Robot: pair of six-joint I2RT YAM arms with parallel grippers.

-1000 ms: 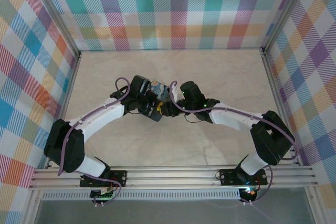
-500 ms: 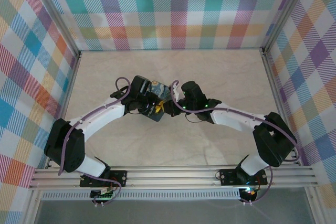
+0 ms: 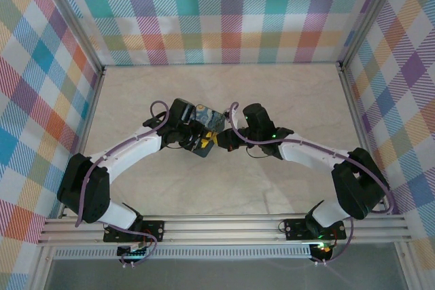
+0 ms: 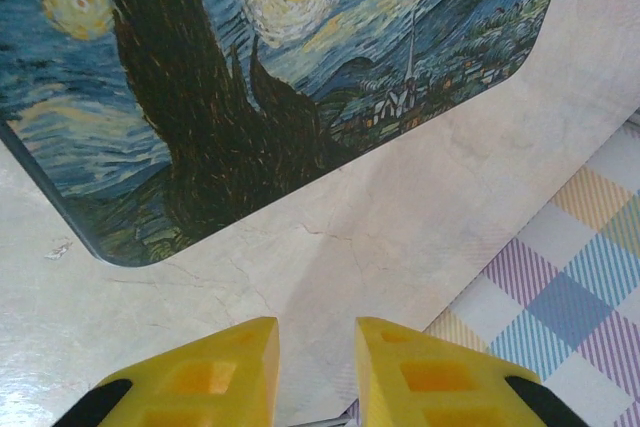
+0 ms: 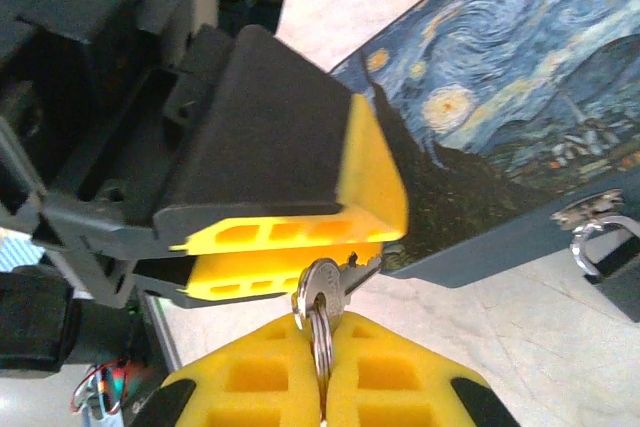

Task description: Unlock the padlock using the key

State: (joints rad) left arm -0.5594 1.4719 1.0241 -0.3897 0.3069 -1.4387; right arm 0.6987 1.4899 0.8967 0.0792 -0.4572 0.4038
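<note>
Two pincers meet near the middle of the tabletop [image 3: 292,93], just beside a blue-and-yellow painted tin [image 4: 250,77]. The right pincer [image 5: 322,332] is clamped tight on the key [image 5: 322,292], whose round head and ring stick out past the yellow pads, close to the left pincer [image 4: 315,347]. That one's pads stand a narrow gap apart; whether they pinch anything I cannot tell. The padlock [image 5: 620,265] hangs by its shackle from the hasp on the tin's side, apart from the key.
</note>
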